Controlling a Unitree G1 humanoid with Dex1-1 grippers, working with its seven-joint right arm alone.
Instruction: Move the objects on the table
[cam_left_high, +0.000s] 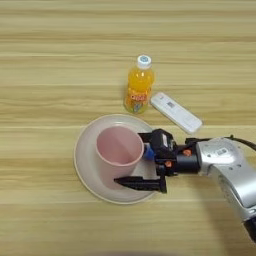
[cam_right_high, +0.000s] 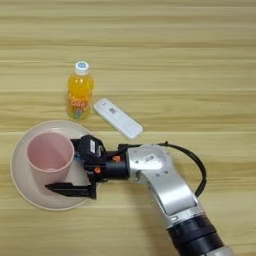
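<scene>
Reaching in from the right, the arm (cam_right_high: 165, 187) held its jaws over the plate (cam_left_high: 85, 165), around the pink cup (cam_left_high: 117, 150) standing there. The jaws were spread wide: the lower finger (cam_left_high: 140, 183) lay low across the plate's near side, the upper one up by the cup's right wall. A bit of blue (cam_left_high: 149, 153) showed between cup and upper finger, part of the gripper itself. The bottle (cam_left_high: 139, 85) stood upright beyond the plate, and the remote (cam_left_high: 176, 112) lay flat just right of it, angled, both apart from the jaws.

The step in hand looked like a placement or pickup at the cup. Doing it well would mean keeping the fingers clear of the cup's wall so it did not tip or slide, and lifting straight up off the plate before swinging back across the tabletop (cam_left_high: 50, 60).
</scene>
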